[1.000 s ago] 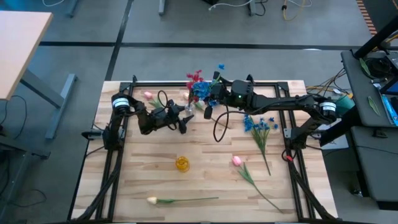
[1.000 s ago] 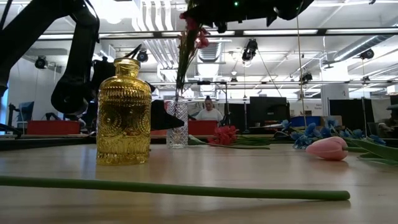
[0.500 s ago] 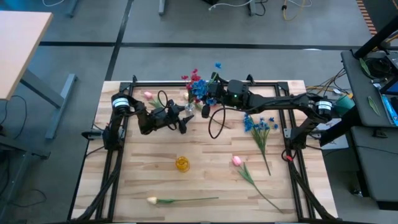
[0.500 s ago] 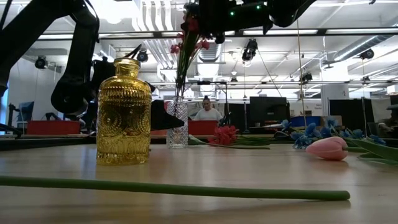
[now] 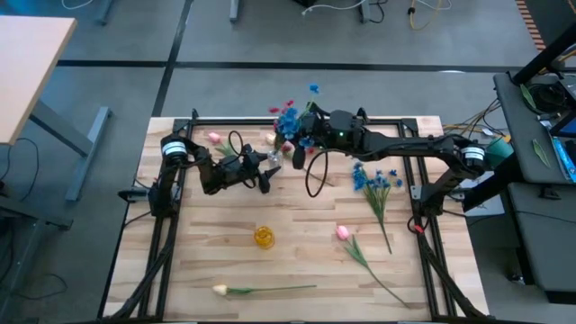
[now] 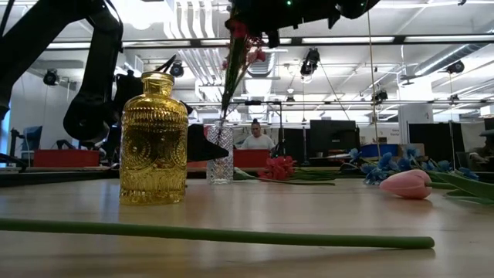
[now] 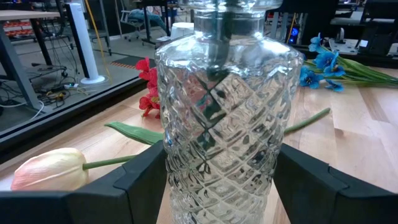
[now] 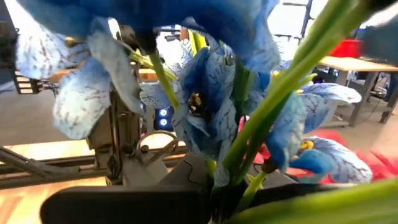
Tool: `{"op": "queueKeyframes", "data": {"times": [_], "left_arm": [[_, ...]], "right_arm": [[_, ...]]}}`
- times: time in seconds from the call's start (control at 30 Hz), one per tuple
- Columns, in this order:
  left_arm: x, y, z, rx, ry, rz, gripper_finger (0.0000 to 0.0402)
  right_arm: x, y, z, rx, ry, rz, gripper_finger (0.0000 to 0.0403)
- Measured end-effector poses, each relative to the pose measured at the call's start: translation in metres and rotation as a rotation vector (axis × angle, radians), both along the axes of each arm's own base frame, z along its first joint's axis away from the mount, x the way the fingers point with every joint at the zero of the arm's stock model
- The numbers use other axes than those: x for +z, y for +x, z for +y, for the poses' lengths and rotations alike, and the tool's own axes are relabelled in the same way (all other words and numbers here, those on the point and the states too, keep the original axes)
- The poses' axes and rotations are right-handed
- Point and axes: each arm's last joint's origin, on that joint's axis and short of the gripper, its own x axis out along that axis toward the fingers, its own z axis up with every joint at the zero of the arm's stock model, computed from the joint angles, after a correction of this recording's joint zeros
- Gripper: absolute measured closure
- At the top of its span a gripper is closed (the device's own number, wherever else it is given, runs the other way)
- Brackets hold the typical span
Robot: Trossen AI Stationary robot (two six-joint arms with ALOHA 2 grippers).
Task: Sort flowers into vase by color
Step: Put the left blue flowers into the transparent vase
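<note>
Left pincer clamped around clear cut-glass vase near far edge of tabletop, fingers pressed to both sides of vase body. Right pincer closed on mixed blue-and-red flower bunch, held high above that vase; stems slanting down into vase neck. Blooms overhanging far edge of tabletop beyond vase.

Around clear vase: red blossom cluster lying just behind on far side, pink tulip bud to left near far-left corner, loose blue flower spray well to right, close to right frame rail. Amber glass bottle well nearer than clear vase, mid-tabletop, upright, nothing touching. Pink tulip right of bottle, stem running toward near-right edge. Cream tulip lying along near edge, stem stretched rightward. Open wood between clear vase and amber bottle.
</note>
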Motion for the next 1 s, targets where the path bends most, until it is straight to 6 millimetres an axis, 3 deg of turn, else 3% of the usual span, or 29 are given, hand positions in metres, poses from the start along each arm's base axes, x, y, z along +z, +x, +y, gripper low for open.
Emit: {"op": "queueKeyframes", "data": {"times": [0.63, 0.77, 1.0], "left_arm": [[0.000, 0.000, 0.000, 0.001, -0.006, -0.001, 0.0158], [0.000, 0.000, 0.000, 0.001, -0.006, 0.000, 0.0158], [0.000, 0.000, 0.000, 0.001, -0.007, 0.000, 0.0158]], "right_arm": [[-0.011, 0.005, -0.001, -0.024, -0.001, 0.045, 0.0387], [-0.016, 0.007, -0.001, -0.025, 0.002, 0.070, 0.0362], [-0.024, 0.007, -0.002, -0.077, 0.016, 0.144, 0.0283]]}}
